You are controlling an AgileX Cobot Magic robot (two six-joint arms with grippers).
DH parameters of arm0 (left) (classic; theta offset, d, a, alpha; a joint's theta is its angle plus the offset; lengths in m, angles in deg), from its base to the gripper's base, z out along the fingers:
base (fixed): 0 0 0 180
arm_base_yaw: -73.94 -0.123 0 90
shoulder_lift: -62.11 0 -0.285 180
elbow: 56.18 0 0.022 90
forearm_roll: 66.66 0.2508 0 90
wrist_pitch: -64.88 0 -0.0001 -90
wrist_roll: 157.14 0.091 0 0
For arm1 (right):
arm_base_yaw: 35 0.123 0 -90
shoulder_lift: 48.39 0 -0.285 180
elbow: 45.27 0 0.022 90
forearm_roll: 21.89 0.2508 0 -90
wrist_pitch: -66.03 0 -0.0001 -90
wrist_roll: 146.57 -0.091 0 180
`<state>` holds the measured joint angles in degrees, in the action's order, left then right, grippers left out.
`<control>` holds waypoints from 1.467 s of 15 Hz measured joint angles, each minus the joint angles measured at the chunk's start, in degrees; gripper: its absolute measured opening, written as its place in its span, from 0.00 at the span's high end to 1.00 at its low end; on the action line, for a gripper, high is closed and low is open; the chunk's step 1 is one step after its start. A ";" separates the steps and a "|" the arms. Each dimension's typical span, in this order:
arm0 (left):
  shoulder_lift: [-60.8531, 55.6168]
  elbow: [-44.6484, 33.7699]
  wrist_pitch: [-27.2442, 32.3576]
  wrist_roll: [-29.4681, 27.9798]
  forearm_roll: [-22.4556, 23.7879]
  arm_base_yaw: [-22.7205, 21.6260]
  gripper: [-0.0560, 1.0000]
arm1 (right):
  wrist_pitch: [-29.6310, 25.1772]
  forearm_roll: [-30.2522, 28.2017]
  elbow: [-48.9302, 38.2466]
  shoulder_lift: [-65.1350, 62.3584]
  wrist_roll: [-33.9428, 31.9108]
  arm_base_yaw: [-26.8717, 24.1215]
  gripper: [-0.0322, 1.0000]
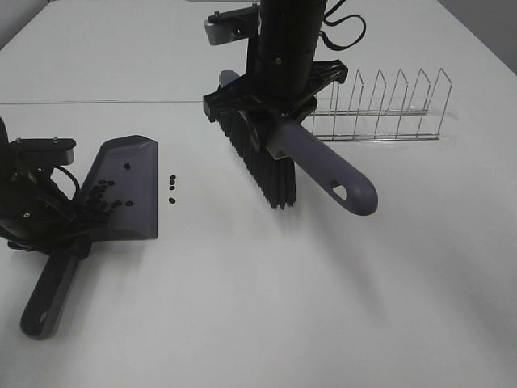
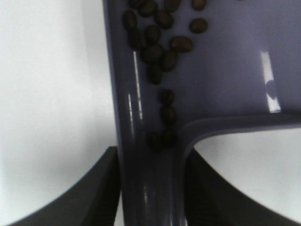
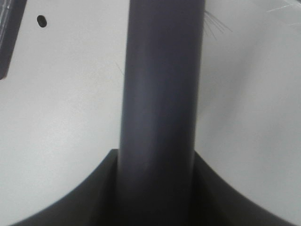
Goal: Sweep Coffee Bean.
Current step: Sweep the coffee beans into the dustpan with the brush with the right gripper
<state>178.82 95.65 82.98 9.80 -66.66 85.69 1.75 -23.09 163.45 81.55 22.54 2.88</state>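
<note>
White table point(image 1: 242, 315), wire rack point(image 1: 380, 105) behind; right claw point(image 3: 157, 162) pinches brush point(image 1: 319, 162), left claw point(image 2: 150, 157) seemingly pinches dustpan point(image 1: 129, 174) beside loose beans point(image 1: 172, 187)

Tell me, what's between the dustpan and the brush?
Some loose beans lie just off the dustpan; the rest is bare table up to the brush. The high view shows it.

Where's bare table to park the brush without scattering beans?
Bare: the wide near stretch of the table, in front of the brush and beside the dustpan handle; also the far-left corner behind the dustpan. Crowded: the strip off the dustpan's lip, where loose coffee beans lie, and by the wire rack.
</note>
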 joint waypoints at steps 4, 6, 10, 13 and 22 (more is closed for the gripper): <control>0.00 0.00 0.34 -7.62 7.91 0.00 0.59 | 2.98 0.63 -0.11 3.44 0.00 0.00 0.62; 0.29 0.00 0.34 -7.96 8.37 0.00 0.59 | 5.27 0.74 0.00 5.84 0.00 0.63 0.62; 0.92 0.11 0.29 -7.51 7.16 0.00 0.59 | 3.38 1.20 9.22 13.01 0.23 4.01 0.62; 0.92 0.23 0.29 -7.45 6.88 0.00 0.59 | -2.23 2.12 21.14 19.71 0.46 6.25 0.62; 0.92 0.23 0.29 -7.45 6.47 0.00 0.59 | -5.96 14.90 41.94 26.47 5.61 7.28 0.62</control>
<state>179.73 95.88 83.27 2.35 -60.19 85.69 -4.21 -8.19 205.39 108.02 28.16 10.15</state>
